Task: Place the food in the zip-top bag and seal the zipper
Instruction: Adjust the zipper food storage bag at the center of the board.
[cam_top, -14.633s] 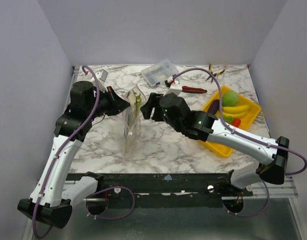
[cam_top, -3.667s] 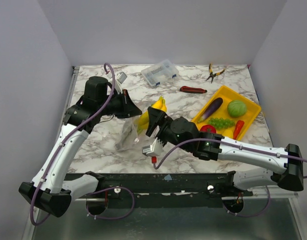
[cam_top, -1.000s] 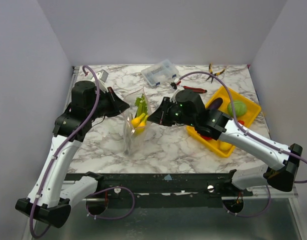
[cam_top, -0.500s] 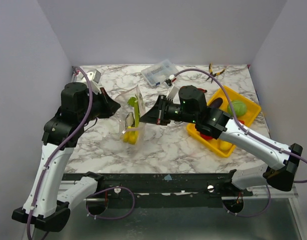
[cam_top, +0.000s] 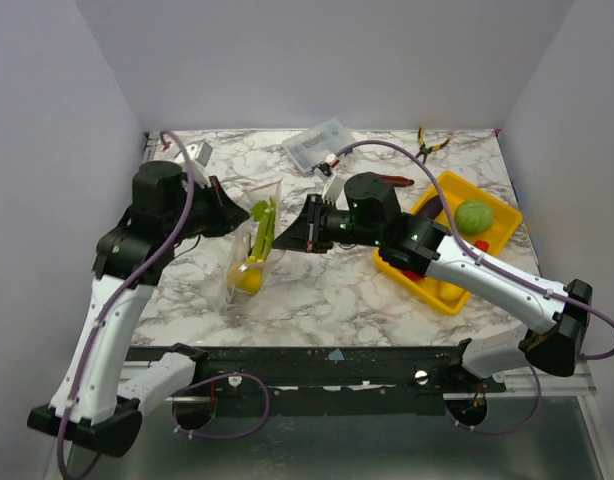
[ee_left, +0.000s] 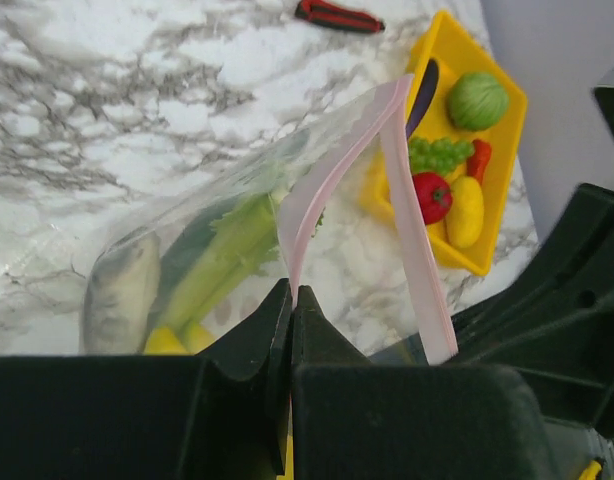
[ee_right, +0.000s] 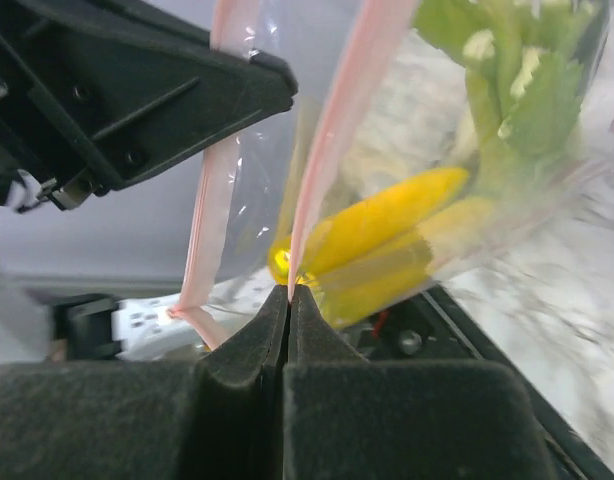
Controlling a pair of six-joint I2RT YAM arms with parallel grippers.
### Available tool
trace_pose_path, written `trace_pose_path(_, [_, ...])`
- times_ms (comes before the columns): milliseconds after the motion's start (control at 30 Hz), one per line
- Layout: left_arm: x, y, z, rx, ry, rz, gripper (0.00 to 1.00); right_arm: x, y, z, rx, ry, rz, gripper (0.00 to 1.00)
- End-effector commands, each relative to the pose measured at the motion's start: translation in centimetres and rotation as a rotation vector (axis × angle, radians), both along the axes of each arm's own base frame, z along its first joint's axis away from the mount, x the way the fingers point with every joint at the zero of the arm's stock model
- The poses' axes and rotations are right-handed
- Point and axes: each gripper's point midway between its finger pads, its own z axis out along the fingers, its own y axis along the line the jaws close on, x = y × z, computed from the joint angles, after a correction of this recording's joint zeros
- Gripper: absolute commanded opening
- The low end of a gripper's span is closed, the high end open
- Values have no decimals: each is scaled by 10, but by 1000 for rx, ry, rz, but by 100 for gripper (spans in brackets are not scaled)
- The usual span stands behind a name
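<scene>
A: Swung nearer and further left since half a second ago: lower end of the zip-top bag (cam_top: 249, 255). Left gripper (ee_left: 292, 296) edged right with it.

B: Biggest first, then?

A: Marble table (cam_top: 327, 295) under everything. Bag hanging left of centre between both arms, mouth up and gaping. Contact between its bottom and the table: cannot tell.

B: Grip on it?

A: Left gripper pressed together on one side of the pink zipper (ee_left: 412, 215). Right gripper (ee_right: 289, 290) pinching the opposite side. Two strips drawn apart, unsealed.

B: And over on the right?

A: Yellow tray (ee_left: 504, 160), well apart from the bag. Clear compartment box (cam_top: 320, 146) at the far edge, red-handled tool (cam_top: 392, 181) between box and tray.

B: Food?

A: Inside the bag: long celery stalk (ee_left: 227, 250) leaning along one wall, yellow pieces (ee_right: 377, 220) low down beneath it. Left in the tray: green ball (cam_top: 473, 214) at the far right corner, purple eggplant (ee_left: 428, 85) along the far left side, grapes (ee_left: 439, 155) in the middle, red tomato (ee_left: 431, 196) just near of those
</scene>
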Motion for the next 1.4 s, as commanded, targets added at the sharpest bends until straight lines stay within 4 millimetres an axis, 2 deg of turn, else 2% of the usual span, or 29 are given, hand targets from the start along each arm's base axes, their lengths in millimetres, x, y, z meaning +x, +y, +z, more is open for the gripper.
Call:
trace_pose_path(0, [20, -18, -42, -5, 148, -68, 0, 24, -18, -47, -212, -37, -134, 1])
trace_pose_path(67, [22, -17, -41, -8, 137, -61, 0, 24, -16, -55, -243, -39, -116, 1])
trace_pose_path(167, [19, -14, -26, -18, 80, -54, 0, 29, -17, -60, -302, -38, -125, 1])
trace_pose_path(400, [14, 2, -3, 8, -9, 14, 0, 2, 17, -19, -141, -65, 43, 1])
trace_pose_path(500, [13, 1, -1, 5, -23, 3, 0, -2, 24, -16, -144, -91, 61, 1])
trace_pose_path(633, [23, -2, -23, 28, 37, -1, 0, 11, 16, -27, -198, -101, -19, 1])
trace_pose_path(767, [27, -9, -35, 25, 87, -29, 0, 9, 15, -29, -210, -107, -8, 3])
trace_pose_path(900, [28, -9, -29, 12, 63, -25, 0, 12, 12, -31, -229, -113, -22, 4])
trace_pose_path(1067, [27, -7, -24, 14, 51, -21, 0, 5, 22, -27, -183, -104, 26, 8])
trace_pose_path(1167, [25, -8, -24, 9, 52, -28, 0, 8, 22, -26, -191, -109, 16, 12])
trace_pose_path(1300, [19, -11, -17, -10, 41, -49, 0, 24, 3, -24, -249, -159, -97, 22])
trace_pose_path(1367, [18, -11, -14, -15, 31, -53, 0, 30, -13, -21, -277, -188, -158, 32])
